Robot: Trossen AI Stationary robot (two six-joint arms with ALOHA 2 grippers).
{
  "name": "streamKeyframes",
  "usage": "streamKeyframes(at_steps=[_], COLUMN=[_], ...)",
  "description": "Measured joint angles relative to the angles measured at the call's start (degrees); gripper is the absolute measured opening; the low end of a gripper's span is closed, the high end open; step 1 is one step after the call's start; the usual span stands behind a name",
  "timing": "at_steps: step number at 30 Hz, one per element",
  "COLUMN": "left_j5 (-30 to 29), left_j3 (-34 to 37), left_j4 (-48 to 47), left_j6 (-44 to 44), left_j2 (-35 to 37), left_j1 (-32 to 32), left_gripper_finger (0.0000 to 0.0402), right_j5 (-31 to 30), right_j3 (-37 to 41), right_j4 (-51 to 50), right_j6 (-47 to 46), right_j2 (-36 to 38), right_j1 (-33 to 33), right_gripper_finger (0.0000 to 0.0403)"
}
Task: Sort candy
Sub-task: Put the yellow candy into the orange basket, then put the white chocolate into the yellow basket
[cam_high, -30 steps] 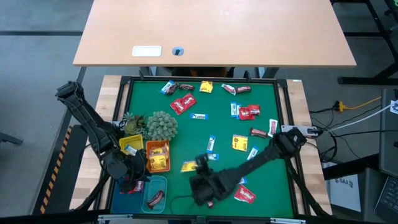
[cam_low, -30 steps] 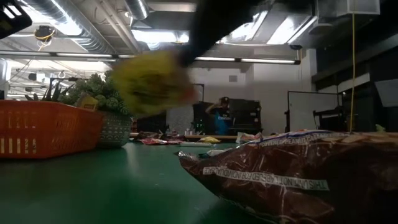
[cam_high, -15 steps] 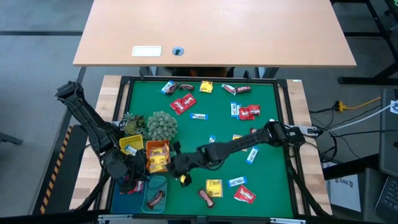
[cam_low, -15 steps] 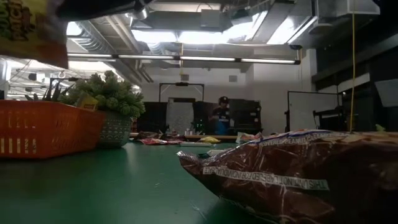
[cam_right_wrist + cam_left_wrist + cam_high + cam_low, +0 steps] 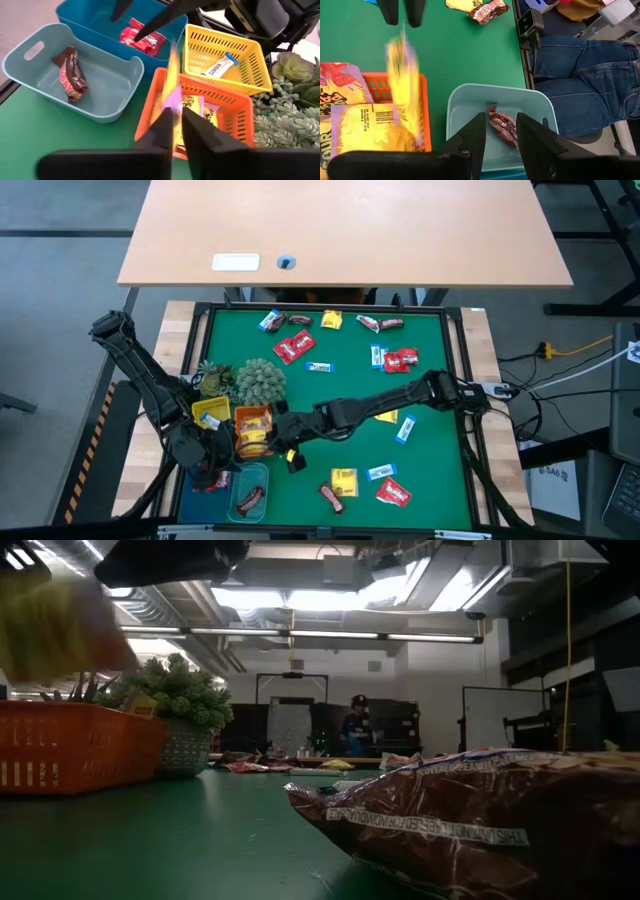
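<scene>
Carried across to orange basket (image 5: 227, 112); right gripper (image 5: 175, 122) loosening on yellow packet (image 5: 172, 95). Release squarely above basket.

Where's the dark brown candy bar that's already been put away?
In the high view, the dark brown candy bar lies alone in the pale teal plastic tray at the table's near left corner, beside the orange basket.

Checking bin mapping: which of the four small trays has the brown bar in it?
The pale teal tray, next to the orange basket. One dark brown bar lies in it; the blue tray holds red packets and the yellow basket a blue-white wrapper.
</scene>
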State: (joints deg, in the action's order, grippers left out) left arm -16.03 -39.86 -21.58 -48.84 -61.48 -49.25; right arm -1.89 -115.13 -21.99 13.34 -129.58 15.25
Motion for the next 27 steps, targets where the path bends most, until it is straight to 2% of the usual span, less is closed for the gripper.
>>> streamKeyframes(at_steps=[6,10,14,19,27], left_j5=[0.0,0.0,0.0,0.0,0.0], left_j3=[0.0,0.0,0.0,0.0,0.0], left_j4=[0.0,0.0,0.0,0.0,0.0], left_j6=[0.0,0.0,0.0,0.0,0.0], left_j2=[0.0,0.0,0.0,0.0,0.0], left_j1=[0.0,0.0,0.0,0.0,0.0], left_gripper_finger=[0.0103,0.0103,0.0103,0.0103,0.0103], right_j5=[-1.5,-0.7,3.1,7.6,-1.2], right_j3=[0.0,0.0,0.0,0.0,0.6], right_j4=[-0.2,-2.8,-10.9,-28.9,-47.7], right_j6=[-0.6,-8.6,-16.7,-20.4,-26.4], right_j2=[0.0,0.0,0.1,0.1,0.1], right_j1=[0.1,0.2,0.2,0.9,5.7], right_gripper_finger=[0.0141,0.0175,0.0187,0.0189,0.0189])
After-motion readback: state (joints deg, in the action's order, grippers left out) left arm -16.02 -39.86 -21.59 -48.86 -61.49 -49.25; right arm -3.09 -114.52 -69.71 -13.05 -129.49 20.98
